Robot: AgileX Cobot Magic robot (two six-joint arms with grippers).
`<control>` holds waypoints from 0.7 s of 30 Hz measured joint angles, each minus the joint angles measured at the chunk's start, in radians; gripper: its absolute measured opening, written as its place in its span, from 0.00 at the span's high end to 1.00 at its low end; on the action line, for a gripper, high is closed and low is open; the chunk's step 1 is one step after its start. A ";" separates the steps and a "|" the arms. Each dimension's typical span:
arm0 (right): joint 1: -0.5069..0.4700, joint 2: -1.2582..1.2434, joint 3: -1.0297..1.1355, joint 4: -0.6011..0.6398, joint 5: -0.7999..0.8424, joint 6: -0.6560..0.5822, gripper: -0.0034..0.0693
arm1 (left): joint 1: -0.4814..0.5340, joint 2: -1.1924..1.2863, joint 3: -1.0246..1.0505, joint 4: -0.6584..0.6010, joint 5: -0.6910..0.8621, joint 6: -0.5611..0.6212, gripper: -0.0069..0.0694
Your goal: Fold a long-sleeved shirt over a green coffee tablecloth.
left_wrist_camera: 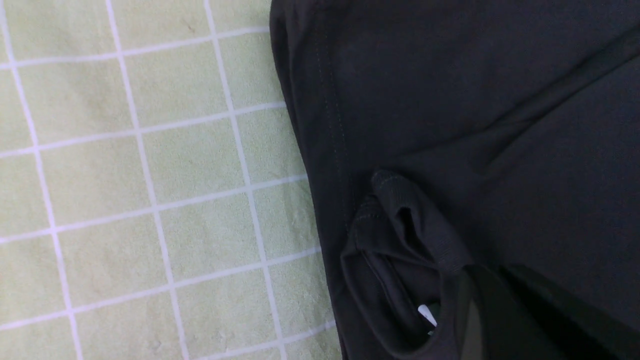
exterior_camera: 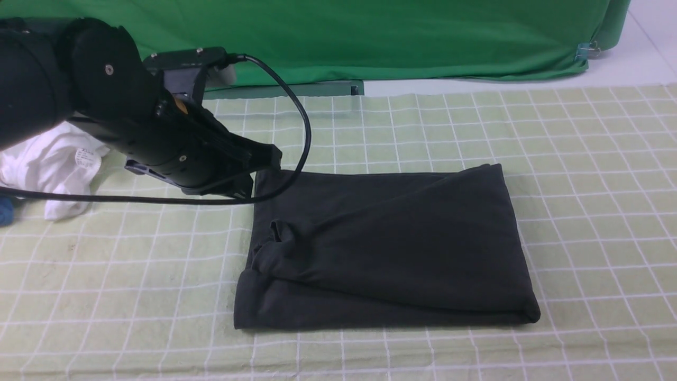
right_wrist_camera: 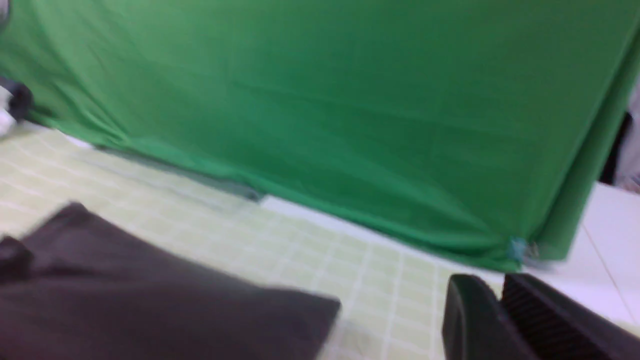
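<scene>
The long-sleeved shirt (exterior_camera: 391,248) lies folded into a dark, roughly rectangular bundle on the green coffee tablecloth (exterior_camera: 592,174), a little right of the middle of the front view, with its far edge straight and its near edge rolled into a soft fold. We see no chest print showing; only in the left wrist view does a small white scrap, perhaps the neck label (left_wrist_camera: 427,315), peep out from the bunched ribbed cloth by the shirt's left edge. Our left gripper (exterior_camera: 264,159) reaches in from the left and hangs at the shirt's far left corner — its fingers are pressed together with no gap, and they pinch no cloth but merely sit above it. A black cable (exterior_camera: 296,106) loops from the arm over that same corner. Our right gripper (right_wrist_camera: 500,300) shows only in its own wrist view, blurred, well clear of the shirt; the two dark fingers (right_wrist_camera: 470,320) stand with a narrow slit between them and hold nothing. Behind the left arm a white garment (exterior_camera: 47,164) with a small tag lies crumpled on the tablecloth's left side, a bit of blue just beside it — and a plain bright green backdrop (exterior_camera: 370,37) hangs along the far edge of the table.
</scene>
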 joint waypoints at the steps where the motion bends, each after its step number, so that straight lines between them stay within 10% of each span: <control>1: -0.023 -0.020 0.027 0.000 0.003 0.000 0.82 | 0.000 0.000 0.000 0.001 -0.001 0.008 0.89; 21: -0.240 -0.244 0.214 -0.031 0.234 0.000 0.76 | 0.001 0.000 0.000 0.022 0.029 0.046 0.89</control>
